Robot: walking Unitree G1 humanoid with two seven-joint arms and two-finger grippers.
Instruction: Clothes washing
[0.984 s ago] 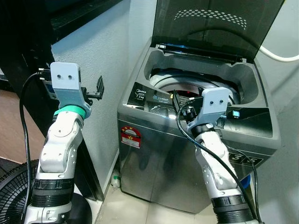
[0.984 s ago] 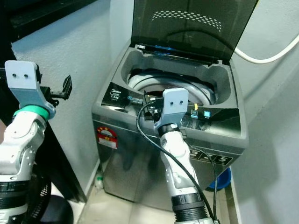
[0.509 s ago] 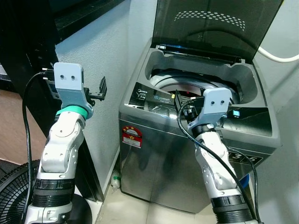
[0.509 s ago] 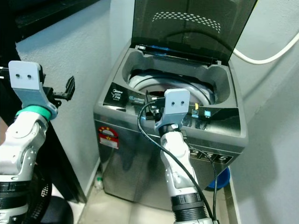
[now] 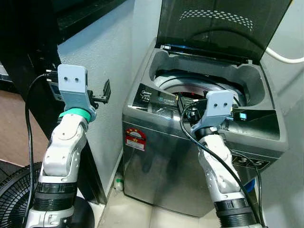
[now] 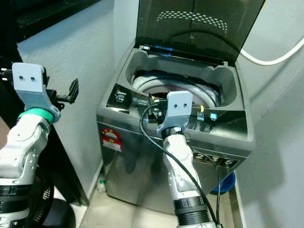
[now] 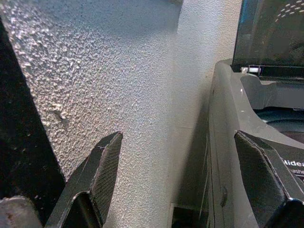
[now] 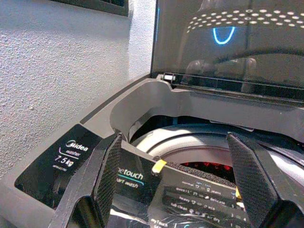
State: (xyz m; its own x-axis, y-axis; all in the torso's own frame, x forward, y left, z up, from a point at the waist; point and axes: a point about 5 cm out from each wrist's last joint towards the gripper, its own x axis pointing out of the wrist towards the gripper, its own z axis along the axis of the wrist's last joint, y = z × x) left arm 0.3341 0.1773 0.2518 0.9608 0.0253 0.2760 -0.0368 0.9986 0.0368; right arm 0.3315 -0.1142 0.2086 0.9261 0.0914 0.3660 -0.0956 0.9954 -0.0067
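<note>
A grey top-loading washing machine [image 5: 190, 156] stands open-lidded against a wall. The right gripper [image 8: 183, 178], fingers spread, hovers over its control panel [image 8: 156, 190]. The left gripper [image 7: 183, 173], also spread, hangs beside the machine's left side.

washing machine [image 5: 190, 156]: against the back wall, right of the side wall [image 5: 104, 52]
lid [image 5: 218, 26]: raised upright at the machine's rear edge
drum [image 5: 199, 88]: inside the machine's top opening, ahead of the lid
control panel [image 5: 164, 99]: along the machine's front rim
right gripper [image 8: 183, 185]: just above the control panel, fingers spread
left gripper [image 7: 185, 175]: left of the machine (facing the gap beside the side wall), fingers apart
hose [image 6: 270, 54]: on the wall, right of the lid
fan [image 5: 14, 199]: on the floor, well left of the machine
</note>
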